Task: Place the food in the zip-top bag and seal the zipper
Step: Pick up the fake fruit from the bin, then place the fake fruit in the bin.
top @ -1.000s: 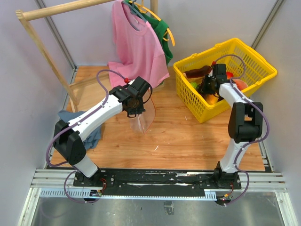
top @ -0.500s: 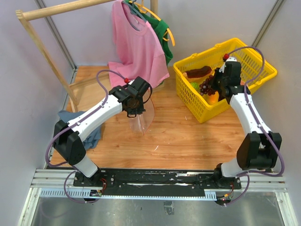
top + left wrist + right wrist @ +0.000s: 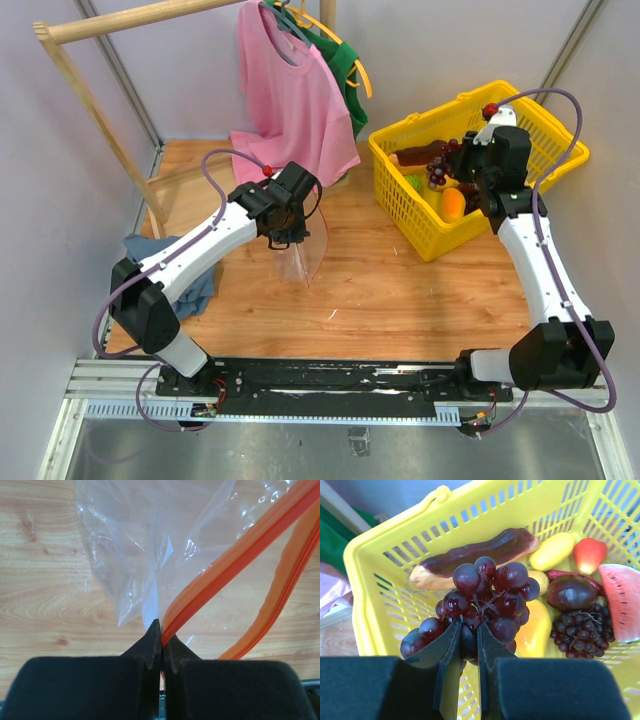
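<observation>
From high behind the near edge, we look down from afar over the whole wooden tabletop (image 3: 400, 290). On the left wrist we peer along the left pincer (image 3: 161, 635), very near the zip-top bag (image 3: 140, 555) and the boards below. On the right wrist we face past the right pincer (image 3: 468, 630) into the yellow basket (image 3: 390, 527), close on the grapes (image 3: 490, 597). The high view shares the bag, basket and grapes with them.

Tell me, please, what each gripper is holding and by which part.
The left gripper pinches the bag by its orange zipper. The right gripper clamps a grape bunch by a grape at one end, over the basket.
</observation>
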